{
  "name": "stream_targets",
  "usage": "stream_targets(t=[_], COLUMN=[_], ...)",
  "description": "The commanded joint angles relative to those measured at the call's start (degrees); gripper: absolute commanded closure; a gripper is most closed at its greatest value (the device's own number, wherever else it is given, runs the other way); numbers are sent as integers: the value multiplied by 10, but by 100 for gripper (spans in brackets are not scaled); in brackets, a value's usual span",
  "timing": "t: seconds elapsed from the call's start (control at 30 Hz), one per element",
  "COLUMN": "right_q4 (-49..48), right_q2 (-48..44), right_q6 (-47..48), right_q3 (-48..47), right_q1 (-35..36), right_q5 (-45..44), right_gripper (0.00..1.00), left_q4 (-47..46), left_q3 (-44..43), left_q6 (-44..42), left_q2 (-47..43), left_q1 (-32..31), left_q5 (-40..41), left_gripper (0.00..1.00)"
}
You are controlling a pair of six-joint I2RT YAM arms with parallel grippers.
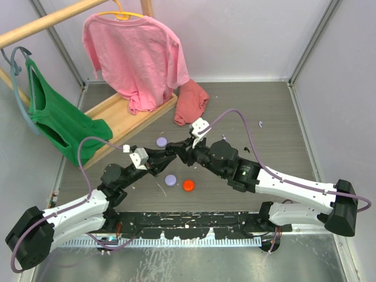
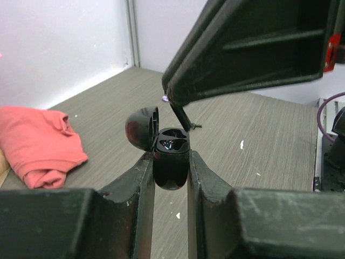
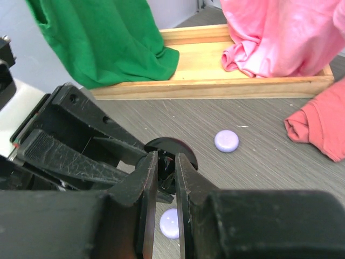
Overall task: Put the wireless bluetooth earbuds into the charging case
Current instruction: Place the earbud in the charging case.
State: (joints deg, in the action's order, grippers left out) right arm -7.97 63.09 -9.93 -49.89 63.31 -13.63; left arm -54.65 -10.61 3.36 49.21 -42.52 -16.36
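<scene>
Black case (image 2: 171,168), lid open, sits clamped in the left claw (image 2: 171,159); the right claw (image 3: 166,164), pinching what seems an earbud (image 2: 181,116), could miss its socket (image 2: 173,142) off-angle.

I see a grey wood-grain desk (image 1: 276,117) boxed in by plain white walls (image 1: 247,35). At its far left stands a wooden rack (image 1: 114,114), holding a pink shirt (image 1: 132,53) and a green top (image 1: 53,117).

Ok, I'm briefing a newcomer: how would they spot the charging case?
Start at the middle of the grey table. Just above it, the left gripper pinches the charging case: a glossy black egg, lid flipped open, unlike the flat round discs nearby.
</scene>
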Motion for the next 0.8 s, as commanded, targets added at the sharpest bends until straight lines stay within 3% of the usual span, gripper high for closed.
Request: stream_targets(t=[0.0,0.77], right_q4=[-114,-180], right_q2=[-30,-17], right_q6=[36,49], right_q3=[19,48], right_q1=[15,23], right_q5=[6,37], right_gripper=[82,81], left_q4=[-60,-68], left_q3=[-31,-38], left_q6=[0,47], left_q2=[-19,-35], left_q1=[-1,-1], left_q5=[-11,-14], left_gripper=[97,97])
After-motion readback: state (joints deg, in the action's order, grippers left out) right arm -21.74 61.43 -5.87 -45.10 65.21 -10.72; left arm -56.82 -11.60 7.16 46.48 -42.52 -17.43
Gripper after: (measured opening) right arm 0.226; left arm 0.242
